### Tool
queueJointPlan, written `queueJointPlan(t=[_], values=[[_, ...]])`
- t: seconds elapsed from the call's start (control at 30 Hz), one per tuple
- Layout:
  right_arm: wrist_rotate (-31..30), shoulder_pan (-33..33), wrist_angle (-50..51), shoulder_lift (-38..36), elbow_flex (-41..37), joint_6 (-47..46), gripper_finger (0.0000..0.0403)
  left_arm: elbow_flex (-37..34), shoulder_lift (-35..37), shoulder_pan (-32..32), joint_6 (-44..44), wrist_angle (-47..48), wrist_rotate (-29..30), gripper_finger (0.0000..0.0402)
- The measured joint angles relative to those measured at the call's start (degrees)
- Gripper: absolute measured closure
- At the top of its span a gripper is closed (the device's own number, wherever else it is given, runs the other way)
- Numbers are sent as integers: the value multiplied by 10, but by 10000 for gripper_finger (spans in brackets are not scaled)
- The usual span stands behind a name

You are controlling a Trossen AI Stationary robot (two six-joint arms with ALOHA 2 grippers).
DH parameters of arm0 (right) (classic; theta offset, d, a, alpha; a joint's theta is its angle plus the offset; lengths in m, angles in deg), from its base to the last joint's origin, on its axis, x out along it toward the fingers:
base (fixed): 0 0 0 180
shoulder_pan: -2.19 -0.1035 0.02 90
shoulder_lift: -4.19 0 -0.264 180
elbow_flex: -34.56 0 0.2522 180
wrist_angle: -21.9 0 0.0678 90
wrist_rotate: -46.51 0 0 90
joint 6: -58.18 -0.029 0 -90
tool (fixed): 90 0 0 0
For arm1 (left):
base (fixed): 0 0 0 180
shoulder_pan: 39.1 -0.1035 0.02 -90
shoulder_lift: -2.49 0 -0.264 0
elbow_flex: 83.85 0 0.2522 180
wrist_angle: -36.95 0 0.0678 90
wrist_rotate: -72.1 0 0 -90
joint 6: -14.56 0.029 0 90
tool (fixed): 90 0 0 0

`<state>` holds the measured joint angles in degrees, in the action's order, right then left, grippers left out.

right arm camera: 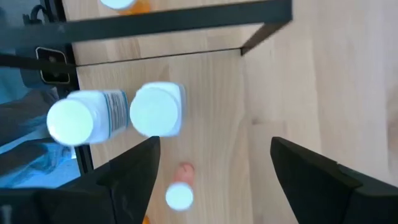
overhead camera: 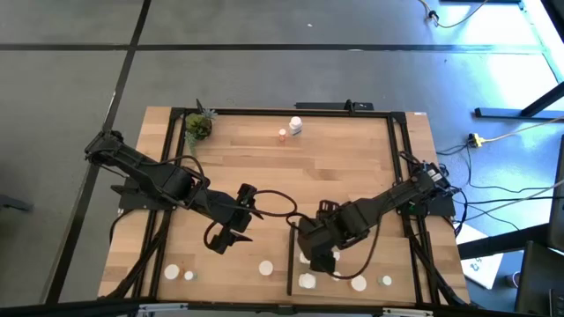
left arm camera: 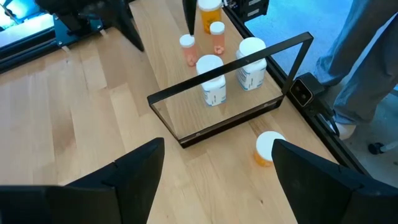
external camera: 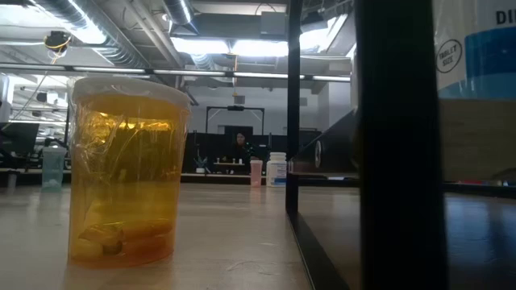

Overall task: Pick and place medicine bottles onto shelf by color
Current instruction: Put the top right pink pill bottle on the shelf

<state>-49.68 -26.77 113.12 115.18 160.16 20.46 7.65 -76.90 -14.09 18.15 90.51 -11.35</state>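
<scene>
My left gripper hangs over the middle of the surface with its jaws wide and nothing between them; my right gripper hangs over the shelf, jaws likewise wide and bare.

From above I count eleven bottles in all. Three white-capped ones sit on open wood below my left jaws, toward the near edge: a larger one, a small one just beside it, and another nearer the shelf's black strip. Around and under my right jaws I make out about six more, among them a large cap, another and a small one at the near edge; my own arm hides part of that group, so the count there is unsure. Far ahead of both jaws, by the far rail, stand a white bottle and a small orange one with a pale top, just beside each other.

One green plant sits at the far left corner.

Between my two jaws the wood is bare, and so is the wide stretch ahead of them up to the far pair. Black frame rails bound the sides
</scene>
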Motion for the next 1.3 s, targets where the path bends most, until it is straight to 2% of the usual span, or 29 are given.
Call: queueJointPlan(t=[0.23, 0.43, 0.7, 1.3], values=[[-46, -31, 45, -20, -3, -47, 97, 0, 0, 0, 0, 0, 0, 109], [-49, -52, 51, -48, -56, -91, 97, 0, 0, 0, 0, 0, 0, 109], [-28, -75, -6, -86, -141, -158, 97, 0, 0, 0, 0, 0, 0, 109], [3, -74, -110, -86, -240, -182, 97, 0, 0, 0, 0, 0, 0, 109]])
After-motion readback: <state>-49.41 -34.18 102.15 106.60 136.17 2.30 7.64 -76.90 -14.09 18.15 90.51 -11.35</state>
